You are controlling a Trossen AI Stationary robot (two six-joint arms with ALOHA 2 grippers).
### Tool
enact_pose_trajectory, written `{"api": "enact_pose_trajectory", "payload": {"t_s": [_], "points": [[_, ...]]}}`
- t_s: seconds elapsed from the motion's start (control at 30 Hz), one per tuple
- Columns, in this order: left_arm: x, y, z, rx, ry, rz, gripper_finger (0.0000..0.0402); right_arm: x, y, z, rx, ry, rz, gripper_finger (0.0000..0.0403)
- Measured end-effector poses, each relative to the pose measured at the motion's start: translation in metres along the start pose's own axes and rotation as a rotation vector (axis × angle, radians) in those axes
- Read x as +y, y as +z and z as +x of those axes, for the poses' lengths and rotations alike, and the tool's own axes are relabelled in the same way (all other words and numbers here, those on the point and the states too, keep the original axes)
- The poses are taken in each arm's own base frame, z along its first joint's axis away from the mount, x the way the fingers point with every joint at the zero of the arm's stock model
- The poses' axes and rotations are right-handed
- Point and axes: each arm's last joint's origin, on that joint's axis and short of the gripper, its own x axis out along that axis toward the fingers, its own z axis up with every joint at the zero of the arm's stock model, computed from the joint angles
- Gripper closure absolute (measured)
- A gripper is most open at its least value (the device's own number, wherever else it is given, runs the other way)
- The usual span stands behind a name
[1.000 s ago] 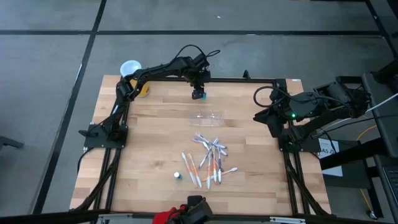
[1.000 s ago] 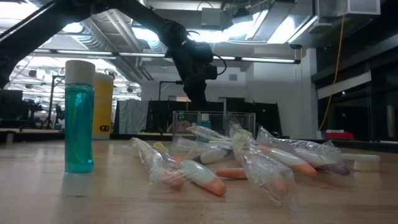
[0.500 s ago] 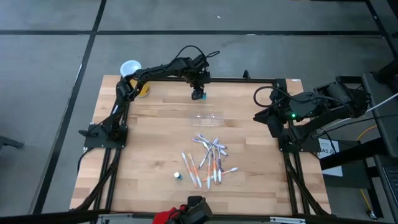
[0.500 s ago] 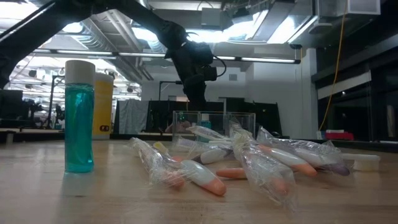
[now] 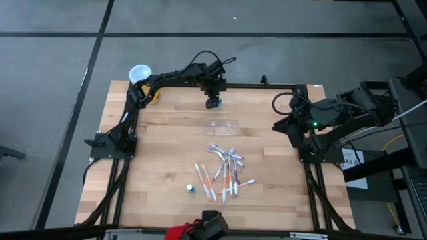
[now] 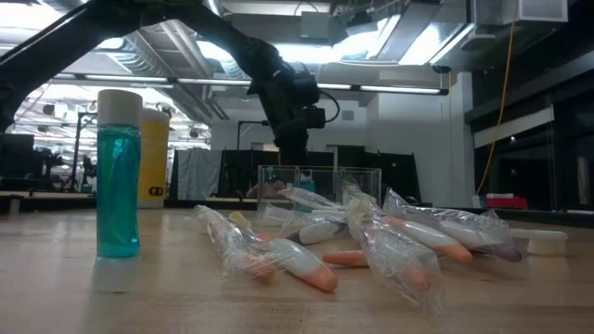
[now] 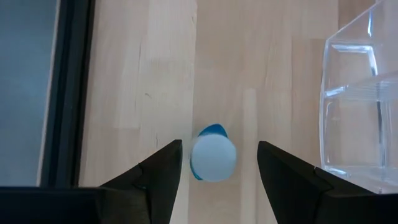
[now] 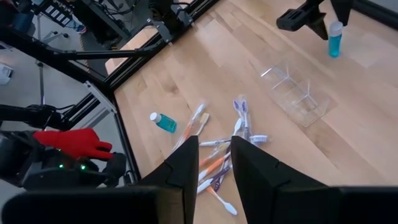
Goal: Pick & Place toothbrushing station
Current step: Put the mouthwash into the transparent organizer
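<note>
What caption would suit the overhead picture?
Left gripper hangs open above a small blue bottle by the table's far edge, beside the clear toothbrushing station; right arm waits aside.

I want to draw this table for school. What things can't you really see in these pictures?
- Clear holder: from above it nearly vanishes against the wood; its cups cannot be counted.
- Clear holder, left wrist view: cut off by the picture's edge.
- Small blue bottle under the open left gripper: its white cap hides most of it in the left wrist view.
- Toothbrushes: crinkly wrappers blur them; the pile hides some.
</note>
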Motion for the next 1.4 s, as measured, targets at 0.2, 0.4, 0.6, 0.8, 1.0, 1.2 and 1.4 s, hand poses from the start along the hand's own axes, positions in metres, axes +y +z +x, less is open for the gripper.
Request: {"api": "enact_pose_trajectory", "payload": {"t_s": [0.2,0.4,0.6,0.8,1.0,1.2,1.4], "points": [[0.0025,-0.0012,-0.0007,-0.001,0.002,-0.004,0.0196,0.0000,0.0000,0.0000,0.001,0.000,0.000,0.0305],[0.0028,-0.0011,-0.0007,-0.005,0.001,-0.004,0.0203,0.0000,0.0000,0.0000,0.001,0.000,-0.012,0.0305],[0.0023,-0.0008,-0.0007,-0.014,-0.016,0.002,0.0234,0.0000,0.0000,0.0000,0.001,0.000,-0.015,0.0305],[0.0060,-0.0027,-0.0018,-0.016,-0.016,-0.012,0.0264,-0.0001,0.0000,0.0000,-0.001,-0.001,-0.014,0.0305],[0.0082,-0.0038,-0.0024,-0.016,-0.014,-0.017,0.0285,-0.0001,0.0000,0.0000,-0.002,-0.002,-0.012,0.0305],[0.0081,-0.0038,-0.0024,-0.017,-0.015,-0.018,0.0297,-0.0001,0.0000,0.0000,-0.001,-0.002,-0.012,0.0304],[0.0081,-0.0037,-0.0025,-0.017,-0.015,-0.019,0.0299,-0.0001,0.0001,0.0000,-0.002,-0.002,-0.011,0.0304]]}}
